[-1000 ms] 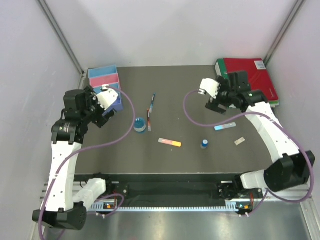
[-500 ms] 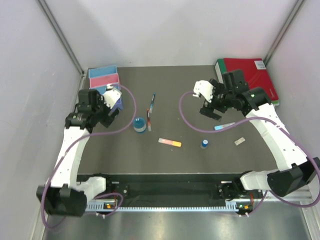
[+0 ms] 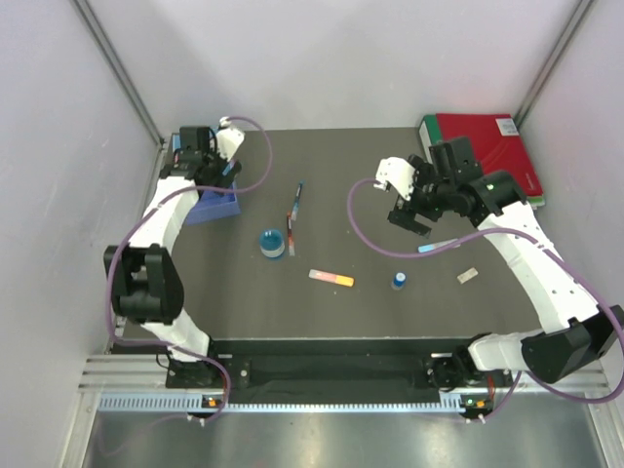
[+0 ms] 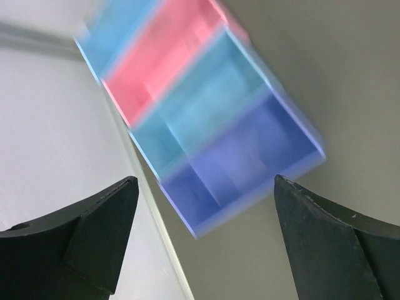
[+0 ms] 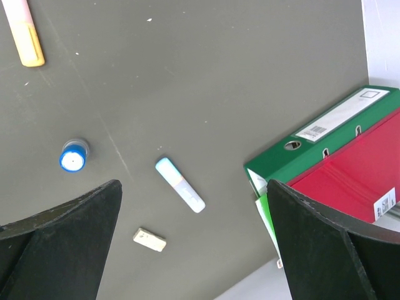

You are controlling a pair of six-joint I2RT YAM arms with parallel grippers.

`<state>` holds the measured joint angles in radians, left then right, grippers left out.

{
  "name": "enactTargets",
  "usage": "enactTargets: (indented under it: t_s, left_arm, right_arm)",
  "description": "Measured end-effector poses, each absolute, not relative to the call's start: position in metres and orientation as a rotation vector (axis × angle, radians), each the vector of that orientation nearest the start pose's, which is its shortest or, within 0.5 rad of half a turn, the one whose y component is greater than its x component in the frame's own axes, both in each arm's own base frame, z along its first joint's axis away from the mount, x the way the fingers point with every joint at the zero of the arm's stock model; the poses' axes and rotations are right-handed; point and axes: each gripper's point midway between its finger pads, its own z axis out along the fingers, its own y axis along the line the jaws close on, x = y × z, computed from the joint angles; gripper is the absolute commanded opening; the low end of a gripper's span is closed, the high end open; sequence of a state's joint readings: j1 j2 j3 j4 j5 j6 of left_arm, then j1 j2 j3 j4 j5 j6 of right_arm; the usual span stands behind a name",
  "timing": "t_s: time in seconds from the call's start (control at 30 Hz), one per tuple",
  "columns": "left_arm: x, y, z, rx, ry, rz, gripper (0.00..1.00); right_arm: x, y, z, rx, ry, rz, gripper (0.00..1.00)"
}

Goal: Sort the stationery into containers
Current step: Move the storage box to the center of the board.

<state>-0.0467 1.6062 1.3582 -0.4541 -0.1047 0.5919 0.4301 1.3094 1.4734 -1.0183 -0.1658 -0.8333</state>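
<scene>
Two grippers are seen with jaws spread wide, and nothing is gripped by either. The left gripper (image 4: 203,187) is held above the bins (image 4: 212,125), a joined row of four in light blue, pink, light blue and purple, set at the far left corner of the table (image 3: 370,166); in the blurred wrist view the purple end bin is framed between its fingers. The right gripper (image 5: 194,187) is held over the right half of the table, near the red and green binders (image 3: 492,161) lying at the far right corner. All the stationery is spread on the table, well apart from the bins. The jar (image 3: 273,242) is found left of centre, with the red pen (image 3: 291,232) just beside it and the dark pen (image 3: 298,195) farther back. The pink-orange bar (image 3: 331,278) is placed near the middle. To its right, the bottle (image 5: 73,156), the light blue bar (image 5: 180,185) and the tag (image 5: 149,239) are laid near one another without touching.
</scene>
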Motion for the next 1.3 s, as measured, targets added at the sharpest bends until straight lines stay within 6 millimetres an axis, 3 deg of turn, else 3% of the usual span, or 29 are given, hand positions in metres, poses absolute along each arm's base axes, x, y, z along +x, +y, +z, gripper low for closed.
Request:
enactTargets:
  t_s: [0.13,0.23,0.43,0.6,0.77,1.3]
  left_arm:
    - [0.496,0.015,0.201,0.754,2.108,0.419,0.81]
    - [0.514,0.012,0.189,0.859,2.093,0.432,0.74]
    - [0.532,0.011,0.150,1.070,2.126,0.367,0.76]
    - [0.542,0.031,0.156,1.091,2.140,0.336,0.75]
    - [0.539,0.045,0.162,1.127,2.139,0.351,0.75]
    - [0.502,0.043,0.117,1.375,2.217,0.283,0.67]
  right_arm:
    - [0.300,0.135,0.259,-1.481,1.903,0.007,1.00]
    - [0.301,0.135,0.258,-1.479,1.902,0.002,1.00]
    - [0.302,0.133,0.248,-1.484,1.919,-0.010,1.00]
    - [0.302,0.131,0.239,-1.490,1.936,-0.017,1.00]
    - [0.305,0.131,0.239,-1.484,1.929,-0.024,1.00]
    - [0.310,0.131,0.234,-1.491,1.948,-0.047,1.00]
